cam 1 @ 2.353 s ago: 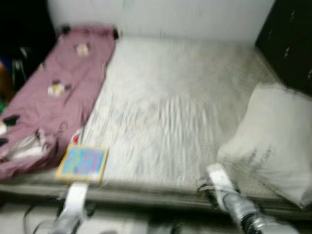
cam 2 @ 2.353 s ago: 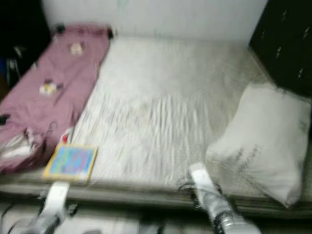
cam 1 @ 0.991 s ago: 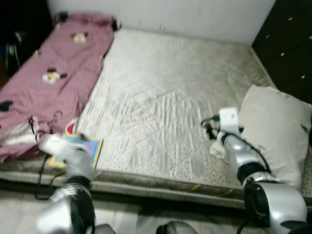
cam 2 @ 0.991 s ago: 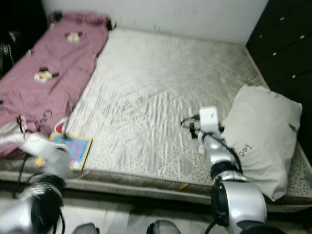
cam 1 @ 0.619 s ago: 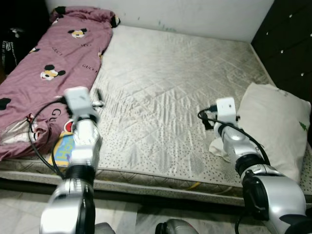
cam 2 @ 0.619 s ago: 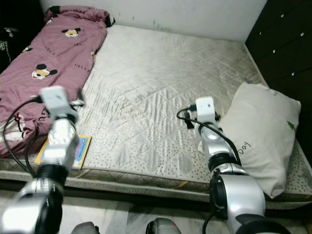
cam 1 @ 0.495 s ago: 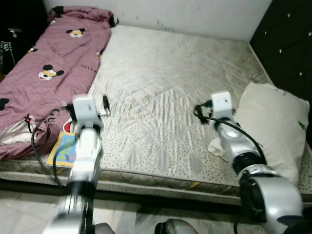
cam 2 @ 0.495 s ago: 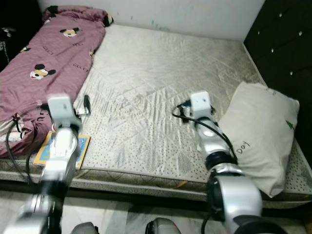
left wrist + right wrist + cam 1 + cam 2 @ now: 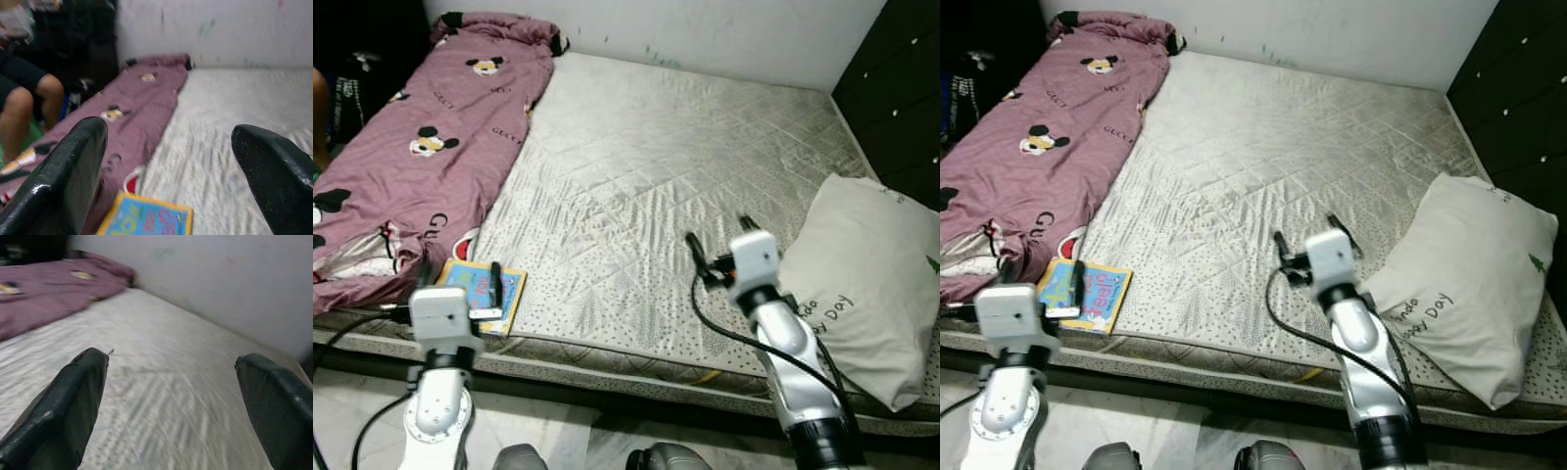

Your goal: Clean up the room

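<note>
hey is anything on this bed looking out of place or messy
Yes. A colourful children's book lies at the near left edge of the bare quilted mattress. The pink cartoon-print duvet is bunched along the left side, and the white pillow sits askew, overhanging the near right corner.

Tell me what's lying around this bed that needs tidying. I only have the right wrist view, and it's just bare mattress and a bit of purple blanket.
Observer: A colourful book lies on the mattress at its near left corner, beside the purple blanket.
Operator: Is the left gripper holding it?
Observer: No. The left gripper hovers just short of the book, fingers wide open.
Operator: Anything on my right?
Observer: A white pillow lies at the mattress's right edge, to the right of the right gripper.
Operator: Anyone nearby?
Observer: A person's bare legs show left of the bed.
</note>
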Robot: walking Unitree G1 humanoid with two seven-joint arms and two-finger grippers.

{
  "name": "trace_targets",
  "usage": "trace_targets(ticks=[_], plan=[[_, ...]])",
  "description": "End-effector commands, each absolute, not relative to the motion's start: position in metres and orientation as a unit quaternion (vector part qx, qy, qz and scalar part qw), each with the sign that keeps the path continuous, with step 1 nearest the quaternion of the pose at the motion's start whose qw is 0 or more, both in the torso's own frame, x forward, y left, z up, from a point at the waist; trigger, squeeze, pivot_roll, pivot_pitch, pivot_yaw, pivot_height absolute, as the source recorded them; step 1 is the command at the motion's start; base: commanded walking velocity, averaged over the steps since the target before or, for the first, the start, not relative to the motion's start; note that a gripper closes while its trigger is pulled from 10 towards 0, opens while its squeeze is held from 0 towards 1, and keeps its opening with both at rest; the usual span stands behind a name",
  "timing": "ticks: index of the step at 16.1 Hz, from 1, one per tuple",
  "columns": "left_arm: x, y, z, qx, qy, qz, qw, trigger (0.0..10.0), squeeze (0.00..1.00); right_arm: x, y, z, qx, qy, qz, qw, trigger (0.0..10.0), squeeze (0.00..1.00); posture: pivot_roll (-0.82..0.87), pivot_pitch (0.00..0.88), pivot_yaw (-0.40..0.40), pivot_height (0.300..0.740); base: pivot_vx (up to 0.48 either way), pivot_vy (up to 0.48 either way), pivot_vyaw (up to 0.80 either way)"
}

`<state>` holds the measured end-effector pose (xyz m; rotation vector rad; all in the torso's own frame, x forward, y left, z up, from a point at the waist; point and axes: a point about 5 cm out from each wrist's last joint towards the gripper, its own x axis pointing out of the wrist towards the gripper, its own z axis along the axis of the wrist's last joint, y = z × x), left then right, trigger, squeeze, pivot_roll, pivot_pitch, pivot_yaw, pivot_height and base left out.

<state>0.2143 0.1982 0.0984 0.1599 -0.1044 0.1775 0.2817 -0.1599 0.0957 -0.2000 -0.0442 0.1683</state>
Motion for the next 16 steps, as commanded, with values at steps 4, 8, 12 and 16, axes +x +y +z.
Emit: trace_targets(ticks=[4, 8, 12, 16], plan=[[0.235, 0.18, 0.115, 0.055, -0.066, 0.038, 0.996, 10.0, 0.0, 0.284, -0.14, 0.116, -0.136, -0.068, 0.089, 0.984, 10.0, 0.0, -0.09, 0.0, -0.034, 0.74, 0.0, 0.0, 0.0], [0.221, 0.185, 0.106, 0.037, -0.036, 0.056, 0.997, 10.0, 0.0, 0.273, -0.149, 0.107, -0.101, -0.016, 0.043, 0.994, 10.0, 0.0, -0.1, 0.0, -0.01, 0.74, 0.0, 0.0, 0.0], [0.206, 0.188, 0.109, 0.065, -0.028, 0.071, 0.995, 10.0, 0.0, 0.253, -0.152, 0.101, -0.08, -0.008, 0.034, 0.996, 10.0, 0.0, -0.07, 0.0, -0.013, 0.74, 0.0, 0.0, 0.0], [0.202, 0.189, 0.076, 0.063, 0.021, 0.08, 0.995, 10.0, 0.0, 0.239, -0.141, 0.065, -0.106, 0.037, 0.083, 0.99, 10.0, 0.0, -0.06, 0.0, -0.033, 0.74, 0.0, 0.0, 0.0]])
